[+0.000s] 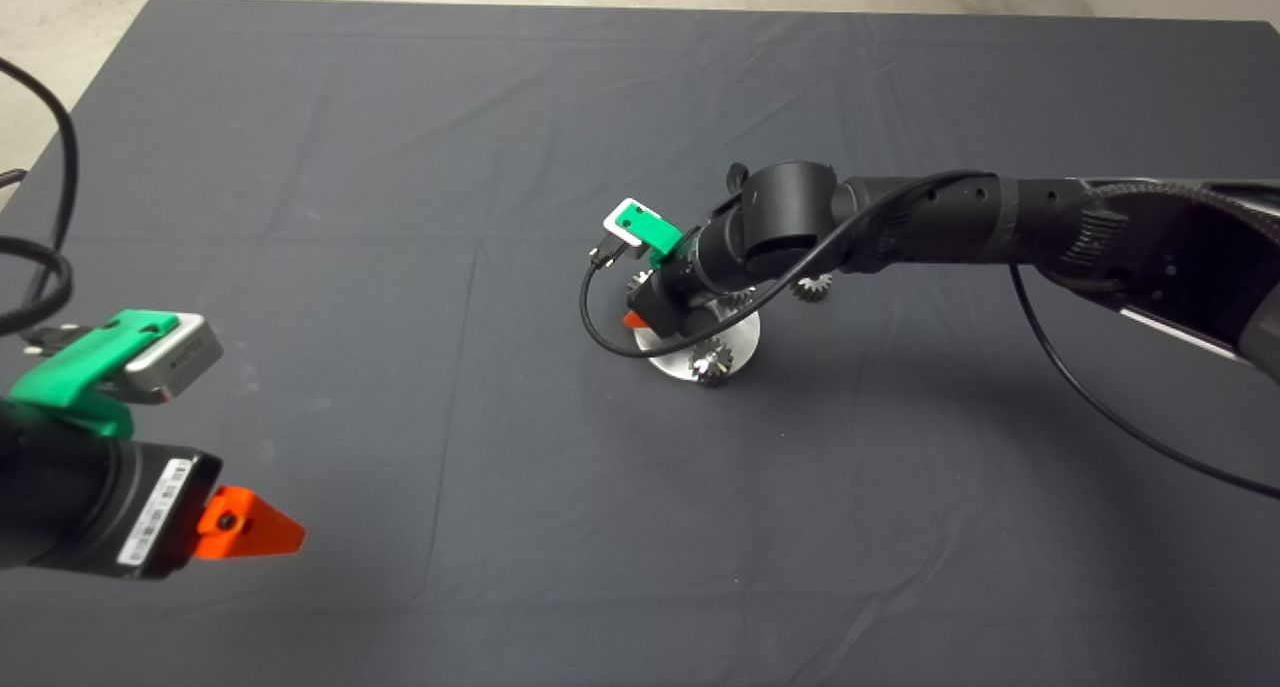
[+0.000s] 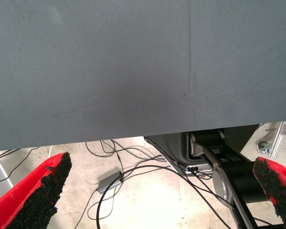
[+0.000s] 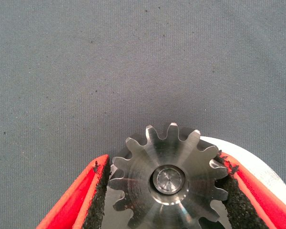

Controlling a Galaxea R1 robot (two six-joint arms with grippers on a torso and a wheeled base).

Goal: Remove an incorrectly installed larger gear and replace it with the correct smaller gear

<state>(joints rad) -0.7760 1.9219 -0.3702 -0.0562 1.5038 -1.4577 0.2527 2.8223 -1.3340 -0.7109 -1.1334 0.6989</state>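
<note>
In the right wrist view the larger gear (image 3: 169,181), silvery and wide, sits on a pin on the round steel plate (image 3: 257,167). My right gripper (image 3: 164,191) has its black pads against the gear's teeth on both sides. In the head view this gripper (image 1: 640,322) is low over the plate (image 1: 745,342) at mid-mat, and its wrist hides the larger gear. A small gear, seemingly the smaller gear (image 1: 812,287), lies on the mat just beyond the plate. My left gripper (image 1: 250,529) is parked at the lower left, open and empty.
A shiny star-faced gear (image 1: 712,362) sits on the plate's near edge. Another gear's teeth (image 1: 638,283) show beside the right wrist. The left wrist view shows the mat's edge, with floor cables (image 2: 119,176) and a black base beyond it.
</note>
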